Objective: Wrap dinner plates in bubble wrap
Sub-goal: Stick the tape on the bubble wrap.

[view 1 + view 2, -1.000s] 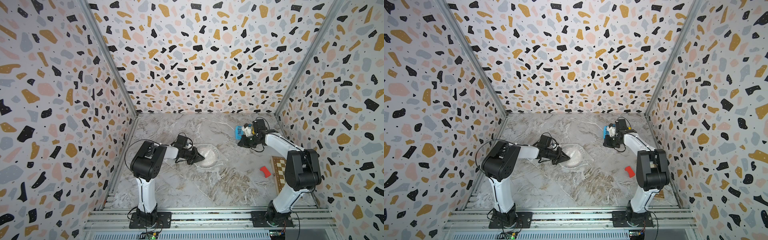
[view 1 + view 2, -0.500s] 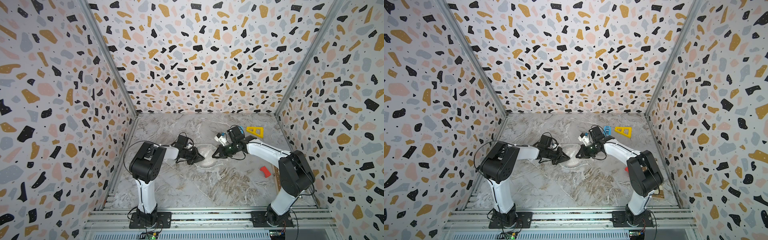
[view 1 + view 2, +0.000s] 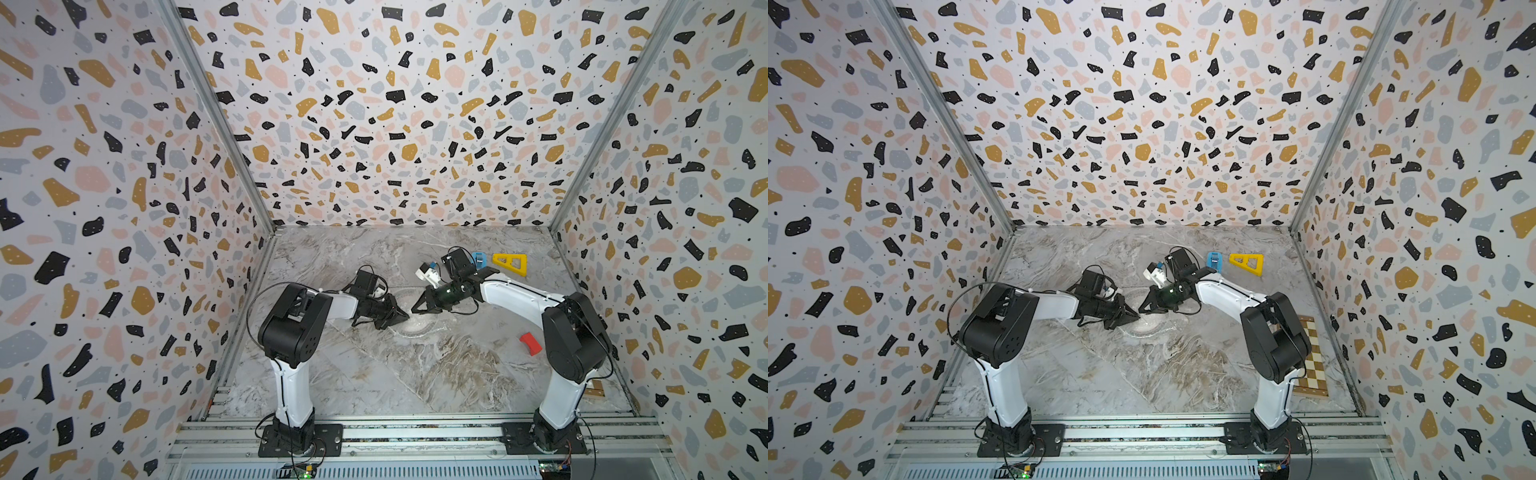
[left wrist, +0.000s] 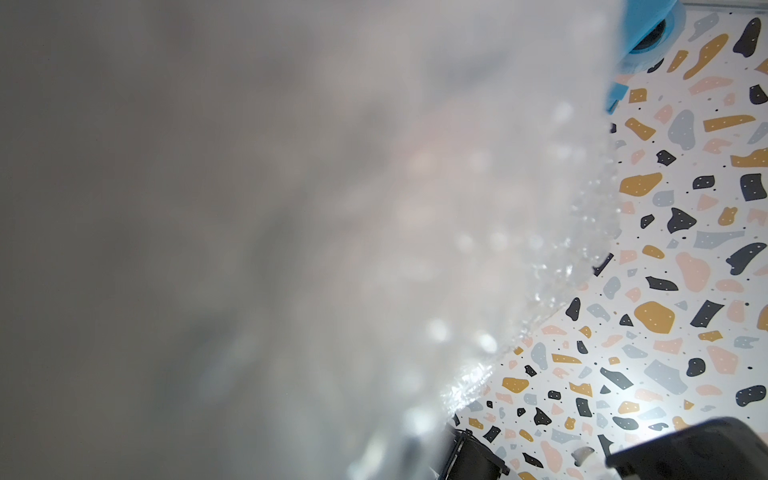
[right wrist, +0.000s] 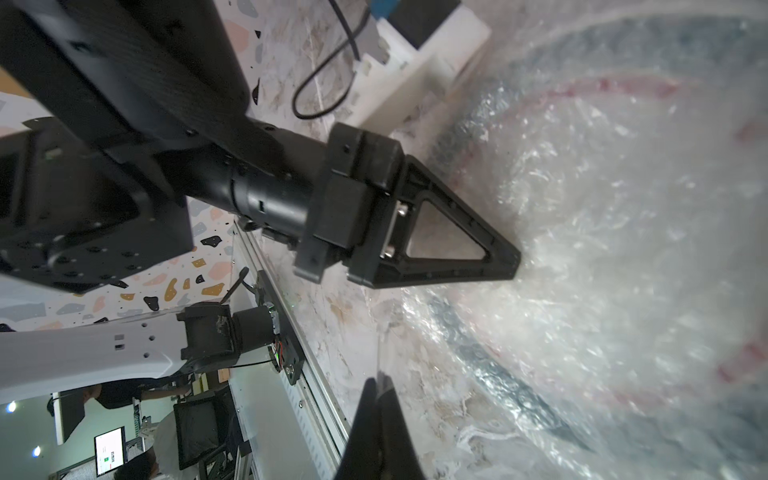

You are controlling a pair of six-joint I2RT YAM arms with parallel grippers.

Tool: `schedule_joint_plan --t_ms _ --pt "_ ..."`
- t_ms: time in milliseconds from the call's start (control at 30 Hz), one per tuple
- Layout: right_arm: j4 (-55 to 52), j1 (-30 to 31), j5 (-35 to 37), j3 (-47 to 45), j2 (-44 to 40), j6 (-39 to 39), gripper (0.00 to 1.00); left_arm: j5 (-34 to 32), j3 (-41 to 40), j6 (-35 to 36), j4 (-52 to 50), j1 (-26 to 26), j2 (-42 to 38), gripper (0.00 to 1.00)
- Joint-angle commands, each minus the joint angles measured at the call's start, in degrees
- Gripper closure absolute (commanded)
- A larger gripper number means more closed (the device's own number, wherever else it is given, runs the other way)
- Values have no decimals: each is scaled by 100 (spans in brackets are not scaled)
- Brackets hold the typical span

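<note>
Folding is in hand: our left gripper (image 3: 406, 316) pinches bubble wrap (image 5: 602, 199) at the rim of the plate (image 3: 419, 326), which lies under the film. Our right gripper (image 3: 413, 311), pressed together and empty, hovers over the plate. Next, we judge, it must open and take the wrap.

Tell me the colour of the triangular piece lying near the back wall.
The triangular piece is yellow; it shows best in a top view.

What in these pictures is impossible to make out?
Left wrist view: bubble wrap near the lens blurs most.
Right wrist view: plate blurred under wrap, pattern unreadable.
In a top view: checkered board partly behind right arm.
In a top view: blue piece too small to identify.
</note>
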Motion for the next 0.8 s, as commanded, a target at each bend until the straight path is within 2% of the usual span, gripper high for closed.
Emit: schedule_joint_plan --t_ms 0,233,500,767 --pt "10 -1 -269 172 109 -87 100 -689 -247 44 -463 -11 153 88" --pt "405 -130 -522 -490 409 -38 100 -676 -242 43 -471 -13 141 88" --pt "338 -328 -216 -975 393 42 100 -663 -237 34 -478 -14 147 88" --pt "411 -366 -215 -1210 422 137 100 -643 -228 34 -480 -13 145 88"
